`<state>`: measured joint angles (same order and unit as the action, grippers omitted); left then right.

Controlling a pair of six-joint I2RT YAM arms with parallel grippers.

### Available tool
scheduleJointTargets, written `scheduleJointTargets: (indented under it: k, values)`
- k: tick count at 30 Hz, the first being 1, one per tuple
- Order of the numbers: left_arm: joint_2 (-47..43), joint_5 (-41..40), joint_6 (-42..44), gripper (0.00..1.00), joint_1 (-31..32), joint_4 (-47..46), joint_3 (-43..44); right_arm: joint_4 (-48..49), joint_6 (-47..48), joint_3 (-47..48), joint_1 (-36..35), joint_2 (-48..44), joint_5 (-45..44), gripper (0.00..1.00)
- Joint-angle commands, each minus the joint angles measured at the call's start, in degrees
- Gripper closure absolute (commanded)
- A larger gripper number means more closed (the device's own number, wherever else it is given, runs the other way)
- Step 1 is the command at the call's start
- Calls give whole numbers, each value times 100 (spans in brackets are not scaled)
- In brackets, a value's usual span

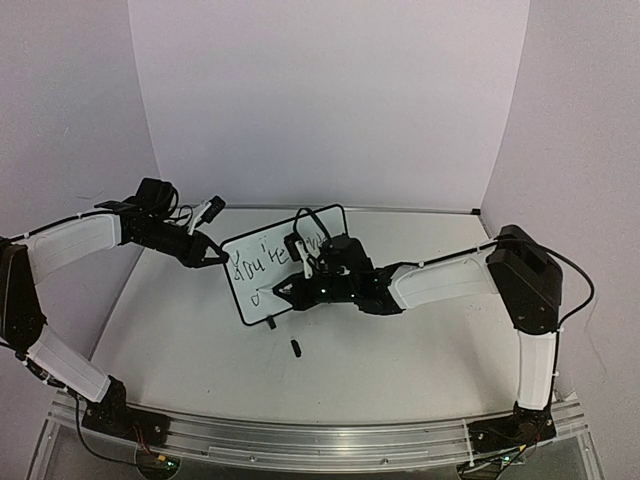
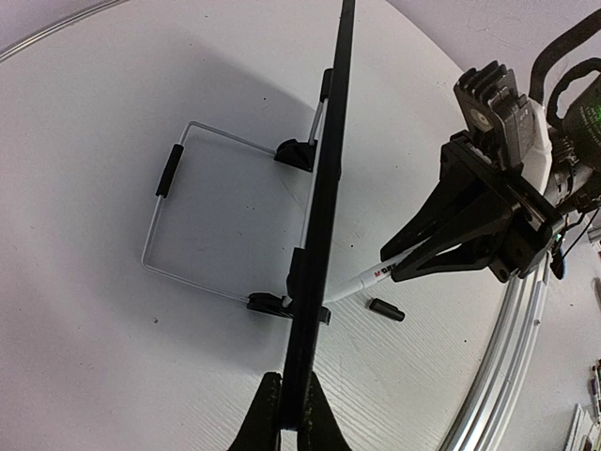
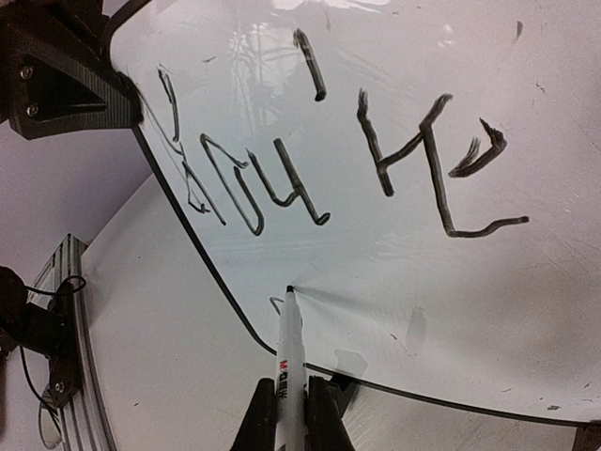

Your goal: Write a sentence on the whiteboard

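Table point(image 1: 400, 350) white, walls point(image 1: 330, 100) lilac; L hand point(image 1: 215, 258) tight on whiteboard point(image 1: 250, 300), R hand point(image 3: 291, 413) tight on marker point(image 3: 289, 348).

On the whiteboard point(image 3: 488, 319), dark handwriting point(image 3: 374, 150) reads "You're". The marker point(image 3: 287, 338) carries a small printed label on its barrel, starting with a red letter, perhaps "M"; the rest is too small to read.

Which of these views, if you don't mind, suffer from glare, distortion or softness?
Right wrist: glare washes the top of the whiteboard, its edge bows from lens distortion, yet the writing is crisp. Left wrist: the table rim curves likewise. Top external: even light, but the writing is small and soft.
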<state>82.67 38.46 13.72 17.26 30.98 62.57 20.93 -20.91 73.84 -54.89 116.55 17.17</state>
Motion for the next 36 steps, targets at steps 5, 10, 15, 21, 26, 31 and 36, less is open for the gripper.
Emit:
scheduleJointTargets:
  k: [5, 10, 15, 21, 26, 31, 36]
  values:
    - [100, -403, 141, 100, 28, 137, 116, 148, -104, -71, 20, 120, -49, 100]
    - [104, -409, 142, 100, 24, 137, 117, 96, -115, -152, 19, 180, -29, 100]
    - [100, -405, 141, 100, 27, 142, 116, 74, -120, -179, 18, 238, -30, 100]
    - [86, -394, 142, 100, 25, 141, 119, 29, -134, -196, 18, 279, -111, 100]
    - [84, -393, 148, 100, 24, 139, 122, 8, -110, -354, 16, 141, -239, 100]
    - [68, -400, 138, 100, 28, 131, 113, 20, -53, -507, 23, -168, -426, 100]
    - [65, -415, 138, 100, 24, 129, 112, 36, -57, -588, 16, -568, -492, 100]
